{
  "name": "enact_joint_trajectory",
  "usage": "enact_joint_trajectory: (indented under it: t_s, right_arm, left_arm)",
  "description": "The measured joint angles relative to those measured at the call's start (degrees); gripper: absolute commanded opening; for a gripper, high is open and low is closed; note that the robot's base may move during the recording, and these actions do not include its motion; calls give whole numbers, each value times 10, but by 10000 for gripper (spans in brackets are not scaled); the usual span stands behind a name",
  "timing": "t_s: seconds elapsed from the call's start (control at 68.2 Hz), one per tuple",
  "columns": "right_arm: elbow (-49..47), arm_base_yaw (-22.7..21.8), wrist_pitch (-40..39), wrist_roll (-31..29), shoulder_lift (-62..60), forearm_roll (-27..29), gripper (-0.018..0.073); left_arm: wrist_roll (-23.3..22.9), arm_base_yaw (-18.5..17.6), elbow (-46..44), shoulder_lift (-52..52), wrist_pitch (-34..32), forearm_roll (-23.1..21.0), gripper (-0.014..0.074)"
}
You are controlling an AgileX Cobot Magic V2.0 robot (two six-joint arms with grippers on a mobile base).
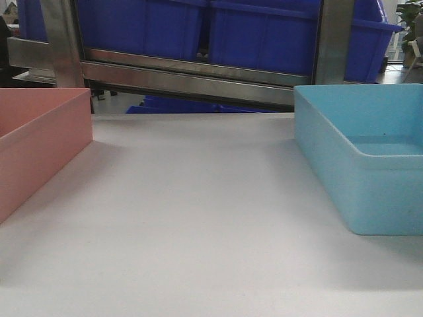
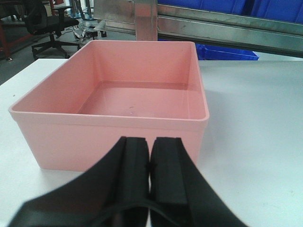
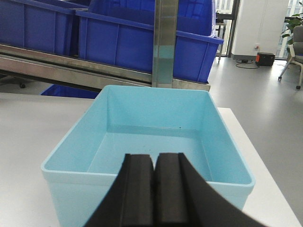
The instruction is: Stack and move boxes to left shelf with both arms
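The front camera sat low over the tabletop (image 1: 198, 218), facing the rack (image 1: 192, 82); the left wrist camera looked close onto the pink tub (image 2: 94, 137), the right onto the blue tub (image 3: 156, 109); all shared the rack.

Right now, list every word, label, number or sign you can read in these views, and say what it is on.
None can be read. The pink tub, the blue tub, the dark blue bins and the steel rack show plain surfaces with no print, label or number. The distant black box is too small to tell.
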Motion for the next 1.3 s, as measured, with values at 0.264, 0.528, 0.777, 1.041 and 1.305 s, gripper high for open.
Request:
enact_joint_trajectory:
  t_s: [0.264,0.528,0.777,1.041,1.305]
  right_arm:
    - [0,0,0,0,0,0,49]
    - [0,0,0,0,0,0,49]
    - [0,0,0,0,0,0,49]
    - [0,0,0,0,0,0,49]
    - [0,0,0,0,0,0,49]
  left_arm:
    - [0,0,0,0,0,0,-4]
    - [0,0,0,0,-8,-8,-4]
    - [0,0,0,0,-196,-71,-4]
    - [0,0,-203,133,-81,33,13]
    - [0,0,-454,369,143,57,386]
